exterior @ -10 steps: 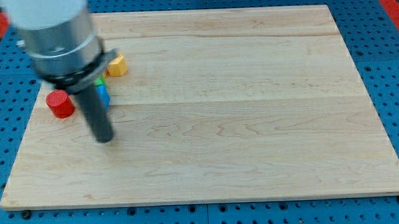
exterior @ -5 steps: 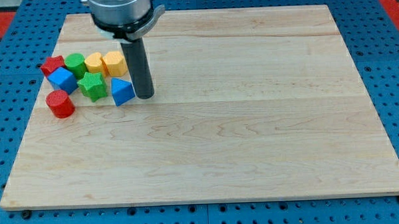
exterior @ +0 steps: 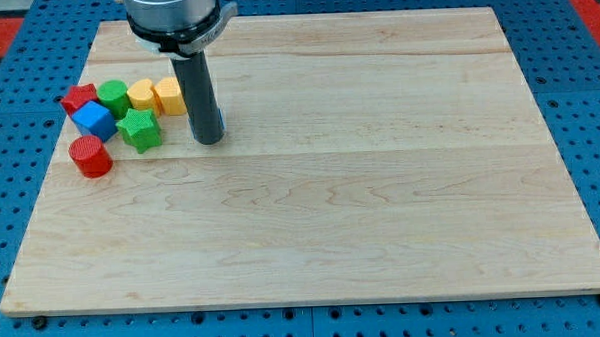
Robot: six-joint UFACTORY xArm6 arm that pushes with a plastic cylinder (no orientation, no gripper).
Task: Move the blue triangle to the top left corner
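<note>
My tip [exterior: 209,141] rests on the wooden board [exterior: 381,206], just right of the block cluster at the view's upper left. The blue triangle is almost wholly hidden behind the rod. Only a thin blue sliver [exterior: 221,119] shows at the rod's right edge, just above the tip. The green star [exterior: 140,130] lies to the left of the tip, with a gap between them.
The cluster holds a red block [exterior: 77,97], a green block [exterior: 112,96], two yellow blocks [exterior: 140,94] [exterior: 169,95] and a blue cube [exterior: 94,120]. A red cylinder [exterior: 90,156] stands near the board's left edge.
The rod swung from the lower left up to the right of the cluster, then shifted slightly left. The blue triangle, in plain view left of the rod before, is now hidden behind it.
</note>
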